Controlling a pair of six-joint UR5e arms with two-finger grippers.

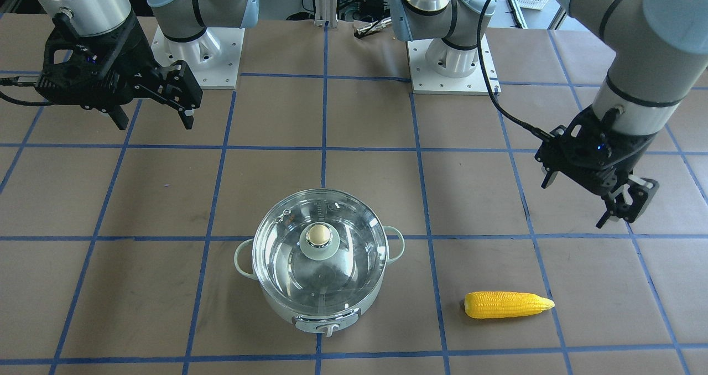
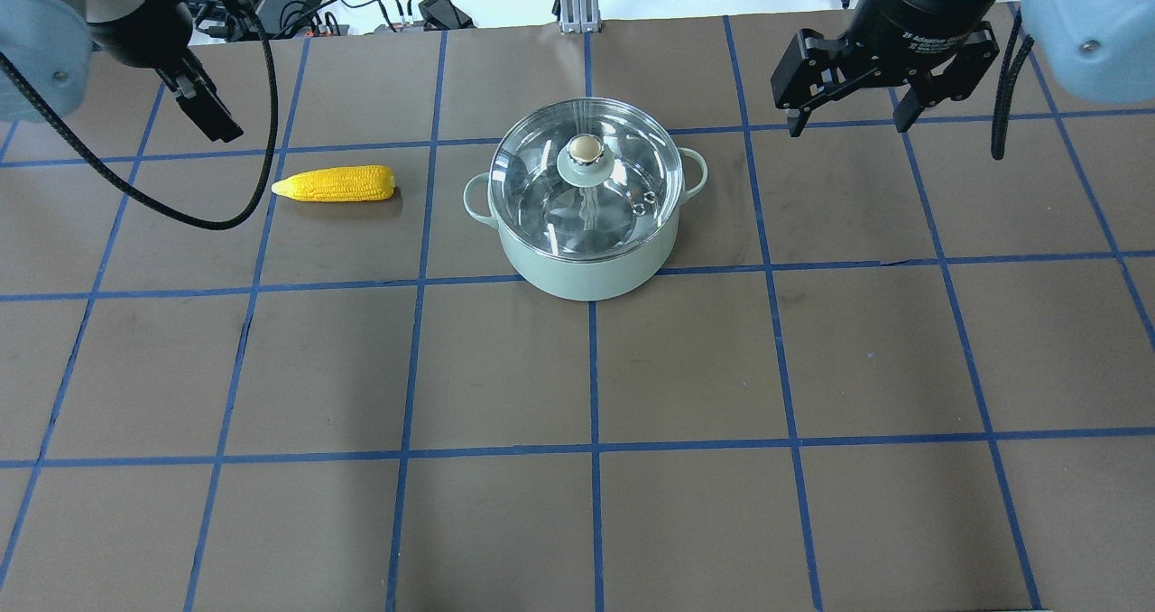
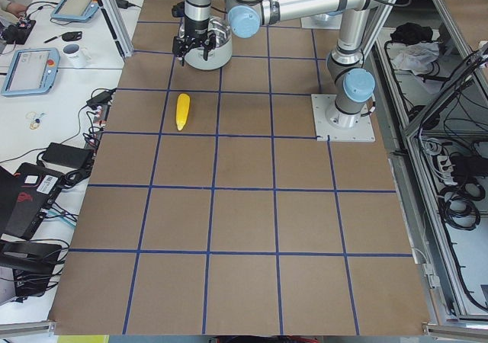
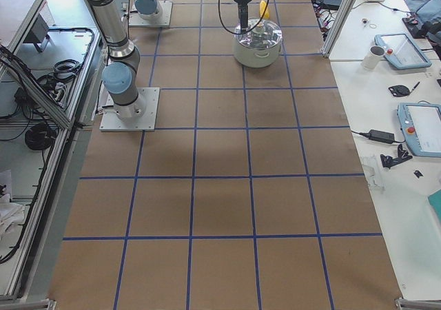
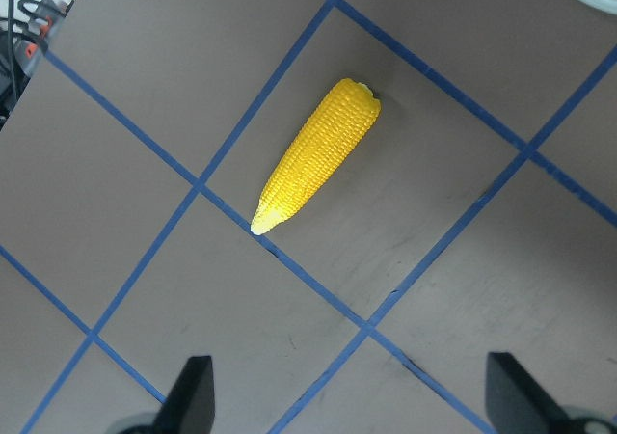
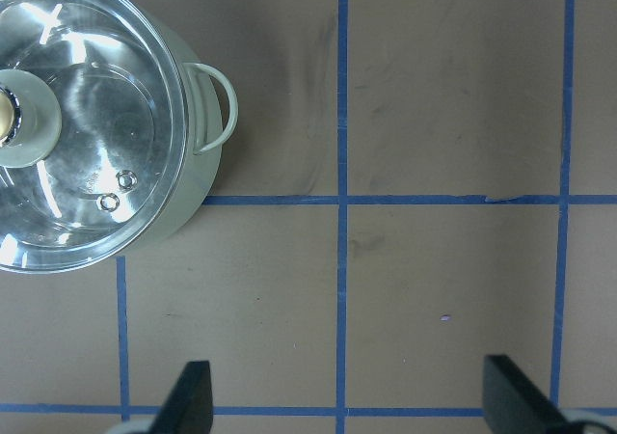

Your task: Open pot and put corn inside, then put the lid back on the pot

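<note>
The pale mint-green pot (image 2: 586,273) stands on the table with the clear glass lid (image 2: 541,199) on it and the tan knob (image 2: 585,149) in the middle. It also shows in the front view (image 1: 326,313) under its lid (image 1: 287,253). The yellow corn (image 2: 334,184) lies flat to the pot's left, tip pointing away from it; it shows too in the left wrist view (image 5: 313,169). My left gripper (image 5: 352,400) is open and empty above the corn. My right gripper (image 6: 349,400) is open and empty, to the right of the pot (image 6: 188,203).
The table is brown paper with a blue tape grid (image 2: 591,368). The two arm bases (image 1: 199,54) stand on plates at the robot's side. Cables and boxes (image 2: 388,12) lie beyond the table's far edge.
</note>
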